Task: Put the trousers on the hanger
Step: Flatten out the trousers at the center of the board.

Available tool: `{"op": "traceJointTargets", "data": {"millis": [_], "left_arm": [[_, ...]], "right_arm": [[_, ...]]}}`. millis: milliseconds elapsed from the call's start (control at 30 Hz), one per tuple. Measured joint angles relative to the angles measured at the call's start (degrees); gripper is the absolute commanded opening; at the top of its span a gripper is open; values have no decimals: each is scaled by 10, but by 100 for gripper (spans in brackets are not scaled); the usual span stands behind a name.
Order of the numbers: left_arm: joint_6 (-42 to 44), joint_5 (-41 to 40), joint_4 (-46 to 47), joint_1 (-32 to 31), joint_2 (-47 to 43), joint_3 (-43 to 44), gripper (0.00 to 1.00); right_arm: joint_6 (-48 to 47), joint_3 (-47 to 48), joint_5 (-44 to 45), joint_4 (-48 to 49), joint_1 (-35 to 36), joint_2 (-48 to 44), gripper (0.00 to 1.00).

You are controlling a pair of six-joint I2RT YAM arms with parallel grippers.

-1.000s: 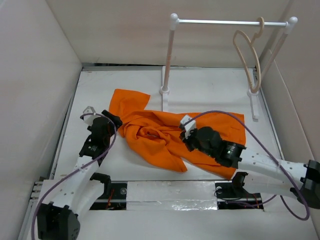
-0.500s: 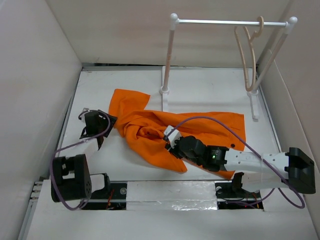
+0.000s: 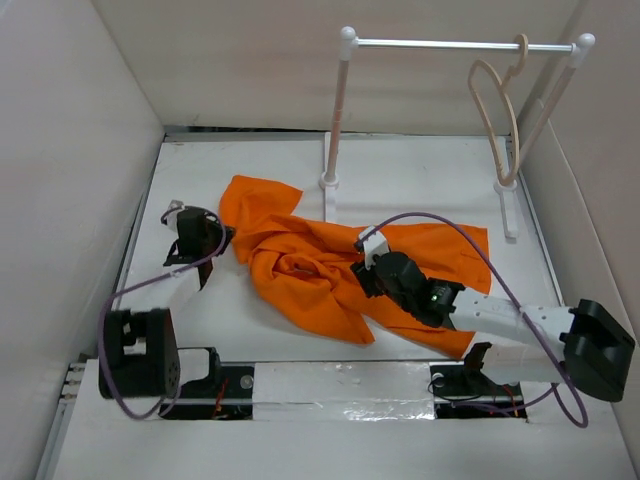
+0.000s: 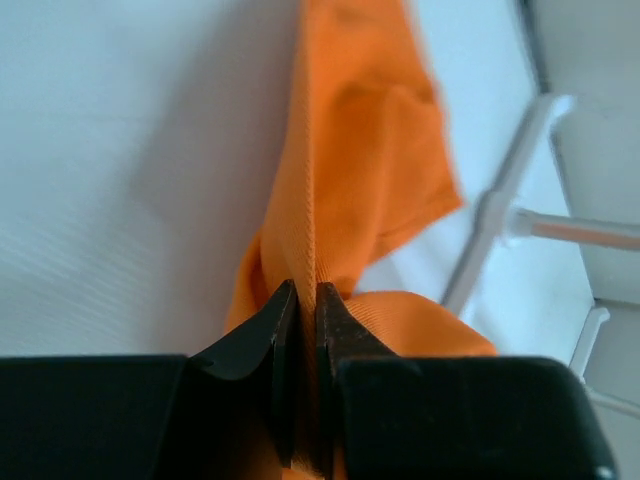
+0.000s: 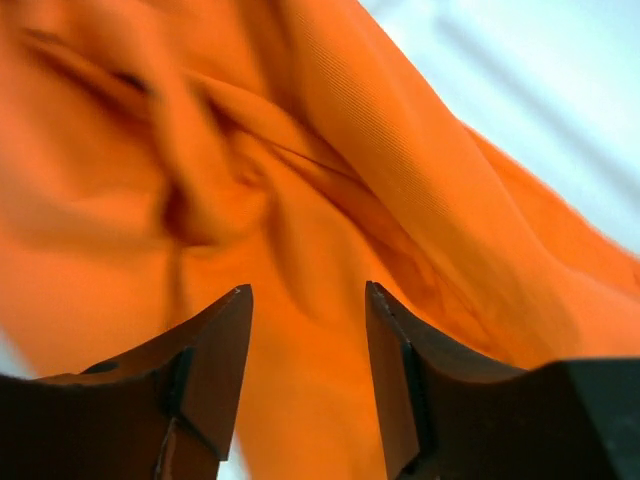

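Note:
The orange trousers lie crumpled on the white table, spread from centre left to right. My left gripper sits at their left edge. In the left wrist view its jaws are shut on a thin fold of the orange fabric. My right gripper hovers low over the middle of the trousers. The right wrist view shows it open, with fabric below it and none pinched. The beige hanger hangs by its hook from the right end of the rack's rod.
A white rack with a metal rod stands at the back, its left post just behind the trousers; the left wrist view shows it as well. Pale walls enclose the table on three sides. A purple cable arcs over the right arm.
My left gripper has shut on the trousers' left edge. My right gripper has opened, let the fabric go and moved slightly. The hanger has swung on the rod.

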Motion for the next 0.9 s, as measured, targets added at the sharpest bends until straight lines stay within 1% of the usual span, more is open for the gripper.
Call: {"op": "traceJointTargets", "data": {"millis": [100,233,333,367,400,467,500,533,567,633,667,700,733,767,800,833,867,900], "left_arm": [[22,-66,-68,-66,-104,42,0],[59,-136,-132,-160,-217,149,0],[84,-168,-172,-184,-267,213,0],[92,-179,-187,-185,-280,226,0],[100,-189,-203,-185,-289,236,0],[116,-201,-236,-184,-296,252,1],[123,-204,-252,-184,-290,261,2],[130,-206,-266,-184,-282,270,2],[138,-206,-279,-184,-268,282,3],[153,-204,-288,-184,-219,308,4],[160,-203,-287,-184,-186,320,5],[167,-203,-283,-184,-143,331,12],[175,-203,-276,-183,-112,338,14],[180,-200,-271,-180,-73,345,16],[186,-196,-272,-177,-26,354,16],[191,-194,-275,-174,19,367,15],[194,-193,-282,-173,58,381,12],[199,-193,-294,-171,98,400,6]], "right_arm": [[28,-22,1,7,-51,40,56],[60,-49,-1,11,-80,69,57],[74,-66,-7,23,-95,59,57],[77,-70,-10,26,-98,50,61],[80,-71,-12,26,-103,39,62],[81,-72,-15,29,-111,12,63],[81,-72,-17,32,-115,-1,67],[81,-72,-19,34,-122,-13,67],[81,-72,-21,35,-130,-23,71],[79,-72,-25,34,-146,-37,72],[78,-72,-26,34,-153,-41,75],[77,-72,-26,33,-159,-44,76],[75,-72,-27,32,-167,-46,76],[72,-72,-30,31,-174,-48,74],[70,-72,-32,31,-181,-49,68],[67,-72,-33,30,-189,-49,55],[64,-72,-35,29,-198,-50,31],[61,-72,-37,26,-209,-50,16]]}}
